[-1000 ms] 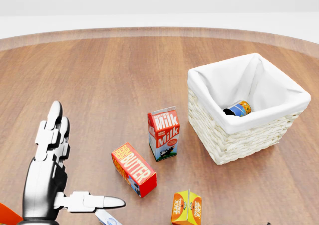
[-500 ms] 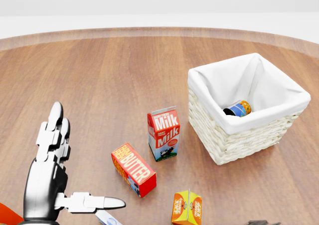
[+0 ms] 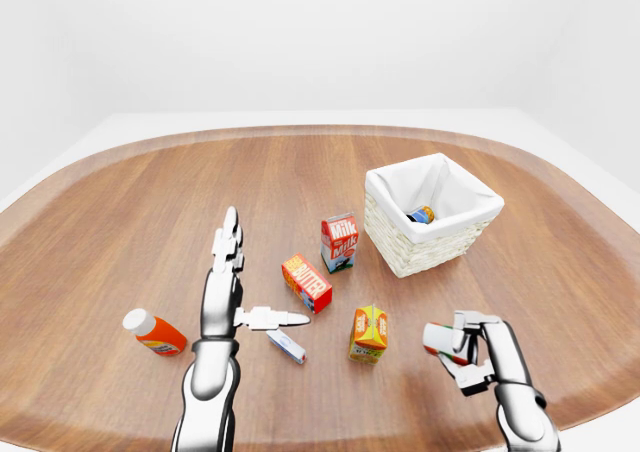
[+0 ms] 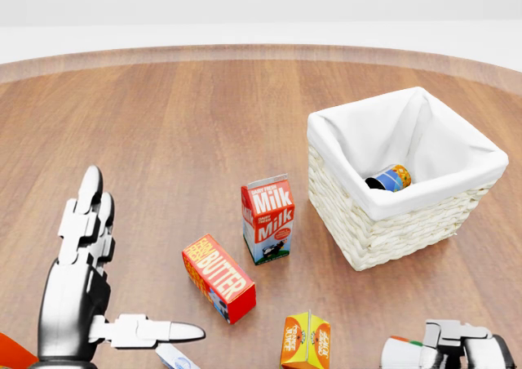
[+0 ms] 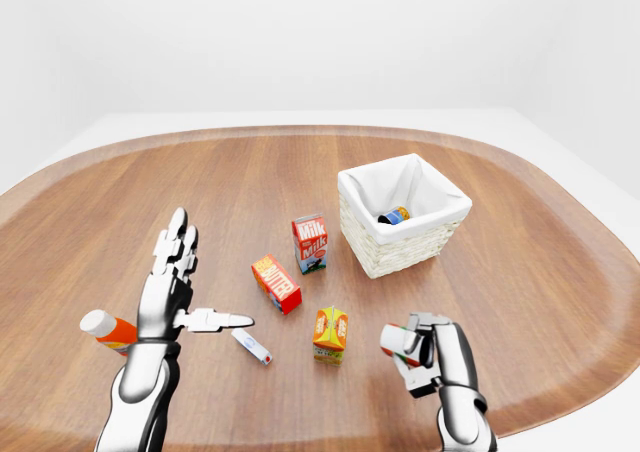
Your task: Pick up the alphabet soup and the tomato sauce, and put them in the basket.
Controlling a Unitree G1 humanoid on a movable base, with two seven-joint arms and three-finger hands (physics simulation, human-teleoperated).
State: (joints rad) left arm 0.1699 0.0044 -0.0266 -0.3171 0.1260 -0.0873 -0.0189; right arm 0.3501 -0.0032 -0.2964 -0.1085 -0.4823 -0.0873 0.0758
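right hand (image 3: pixel 470 352) lower right of left-eye view, fingers clenched round a red-and-white can (image 3: pixel 438 338), likely the tomato sauce | basket (image 3: pixel 432 219) up and slightly left, well apart, one can (image 3: pixel 421 213) already inside | left hand (image 3: pixel 228 272) spread, holding nothing
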